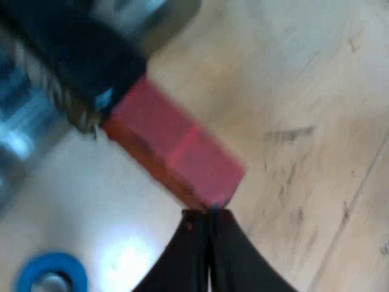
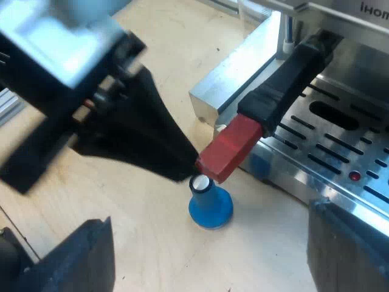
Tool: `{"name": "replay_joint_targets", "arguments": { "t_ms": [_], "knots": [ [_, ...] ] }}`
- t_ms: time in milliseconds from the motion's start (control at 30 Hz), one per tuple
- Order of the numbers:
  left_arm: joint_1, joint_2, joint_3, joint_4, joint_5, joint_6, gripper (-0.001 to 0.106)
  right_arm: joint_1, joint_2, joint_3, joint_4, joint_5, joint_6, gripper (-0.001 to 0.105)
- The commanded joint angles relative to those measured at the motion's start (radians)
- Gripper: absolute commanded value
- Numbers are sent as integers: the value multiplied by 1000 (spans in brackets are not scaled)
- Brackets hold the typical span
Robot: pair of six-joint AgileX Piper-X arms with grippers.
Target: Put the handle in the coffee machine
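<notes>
1. The handle (image 2: 285, 79) is up in the front of the coffee machine (image 2: 352, 12), over the drip tray (image 2: 340, 140). Its red end (image 2: 231, 149) sticks out past the tray's corner, above the table (image 2: 152, 243)
2. Clock reference: stand at the red end with the machine at 12. The blue tamper (image 2: 209, 204) stands upright on the table at about 6, just beneath the tip; we can't tell if they touch
3. Our left gripper (image 1: 209, 213) comes in from roughly 8 o'clock. Its fingers are clenched together with nothing between them, and the tips touch the side of the red end. That's a pushing contact, not a grasp
4. Our right gripper (image 2: 208, 214) is released, fingers spread wide and holding nothing. It hovers over the tamper and the tray's front edge, well apart from the handle
5. Progress, our read: insertion looks done, with the far end tucked under the machine's upper part. What's left is the sideways swing to lock. The handle sits at a slant to the tray front, so we judge it not turned home. The joint itself is hidden, so we can't confirm
6. Risks: closed tips on a corner may slip off, and the tamper sits close under the sweep path
</notes>
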Motion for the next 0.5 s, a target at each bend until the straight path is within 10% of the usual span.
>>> {"name": "replay_joint_targets", "arguments": {
  "t_ms": [33, 500],
  "knots": [
    [38, -36, -17, 19, -58, 7, 0, -4, -4, -10, 1, -8, 0, 67],
    [204, -143, -17, 221, -84, 66, 13, -4, -6, -10, 32, -8, 3, 67]
  ]
}}
